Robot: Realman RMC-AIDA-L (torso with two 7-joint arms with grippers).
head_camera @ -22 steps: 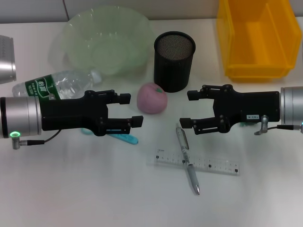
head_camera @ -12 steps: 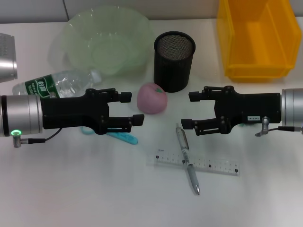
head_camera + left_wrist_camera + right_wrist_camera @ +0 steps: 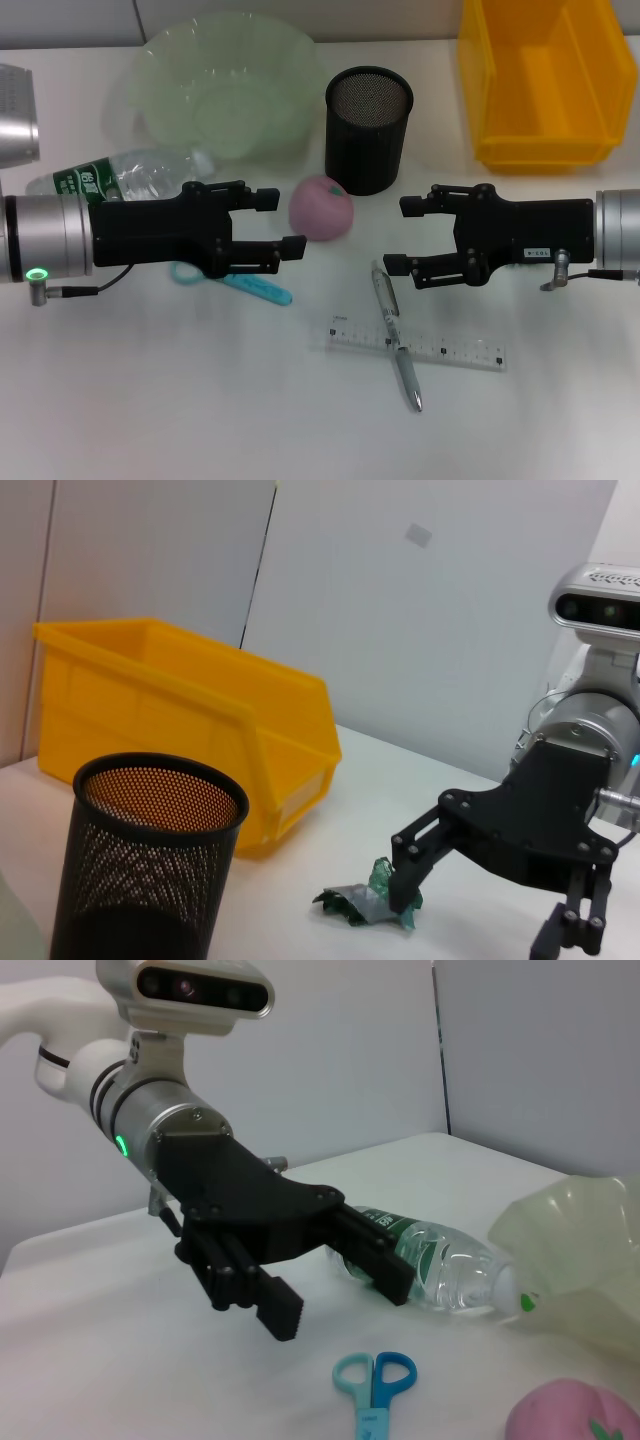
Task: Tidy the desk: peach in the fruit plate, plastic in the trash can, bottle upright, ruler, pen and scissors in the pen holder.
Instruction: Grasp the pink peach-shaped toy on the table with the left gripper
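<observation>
The left gripper (image 3: 285, 222) has its fingers (image 3: 262, 200) spread wide and holds nothing. It has slid a little closer to the peach (image 3: 321, 208) than it was a moment ago, so its tips are now just beside the peach, not touching it yet. I think it is getting ready to grab the peach first. The right gripper (image 3: 400, 235) has its fingers spread too, and it is empty. It has barely moved and hangs on the other side of the peach, a bit farther from it. The peach sits on the white surface (image 3: 200, 400), right next to the black pen holder (image 3: 367, 128). The green fruit plate (image 3: 225, 90) is behind the peach and is empty. The scissors (image 3: 235, 282) lie in front of the peach, partly under the left gripper. The bottle (image 3: 120, 178) lies on its side, behind the left arm and well away from the peach. The pen (image 3: 396, 335) lies across the ruler (image 3: 415, 347), in front of the peach and nearer the right gripper. The crumpled plastic (image 3: 365, 898) shows in the left wrist view, low beside the right gripper. The yellow trash can (image 3: 540, 80) stands past the pen holder, well apart from the peach. Nothing is tidied yet.
</observation>
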